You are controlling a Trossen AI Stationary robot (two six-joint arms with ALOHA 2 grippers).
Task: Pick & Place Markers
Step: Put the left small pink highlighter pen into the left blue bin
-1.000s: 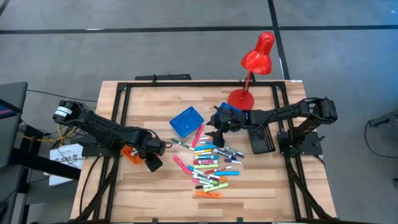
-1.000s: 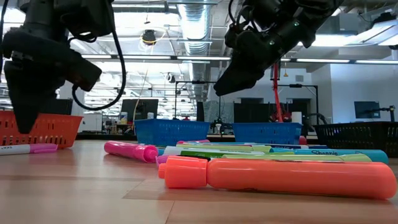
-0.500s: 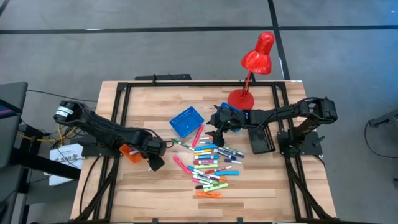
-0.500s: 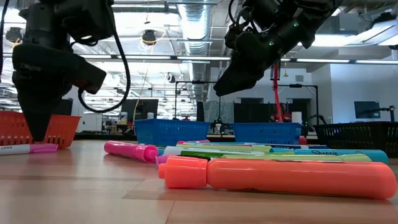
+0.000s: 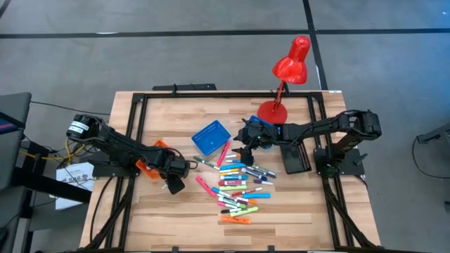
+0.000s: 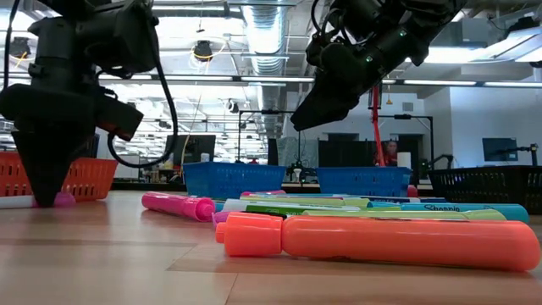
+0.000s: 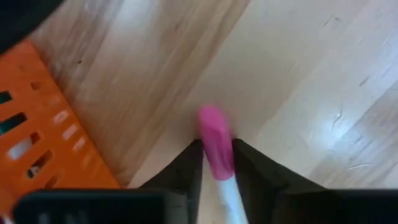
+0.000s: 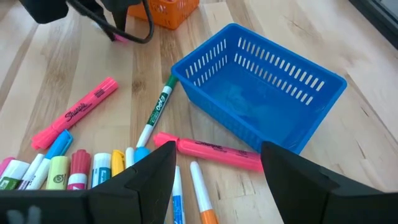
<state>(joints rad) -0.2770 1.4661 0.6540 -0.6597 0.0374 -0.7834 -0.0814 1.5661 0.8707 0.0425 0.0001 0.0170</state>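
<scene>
A marker with a pink cap point(image 7: 213, 134) and white barrel lies on the wood beside the orange basket point(image 7: 43, 143). My left gripper point(image 7: 217, 163) points straight down on it, near the table's left side point(image 5: 173, 185), and is shut on it. The other markers point(image 5: 238, 184) lie loose in a heap at mid-table. My right gripper point(image 8: 217, 171) hangs open above the heap's far end, next to the blue basket point(image 8: 261, 87), touching nothing. My left gripper pinches the marker between its two fingers point(image 7: 186, 171) where the pink cap point(image 7: 219, 163) meets the white barrel. The fingers come from above, pointing down, and lie across the marker. The marker rests flat on the table.
A red desk lamp point(image 5: 288, 70) stands at the far right of the table. A black tray point(image 5: 295, 160) sits under the right arm. In the low view a big orange marker point(image 6: 381, 241) lies nearest the front edge. Bare wood shows at the near left.
My left gripper has come down to the table beside the orange basket and now stands over the pink-capped marker, hiding a small part of it in the low view. The marker has stayed where it lay. My right arm has kept still.
</scene>
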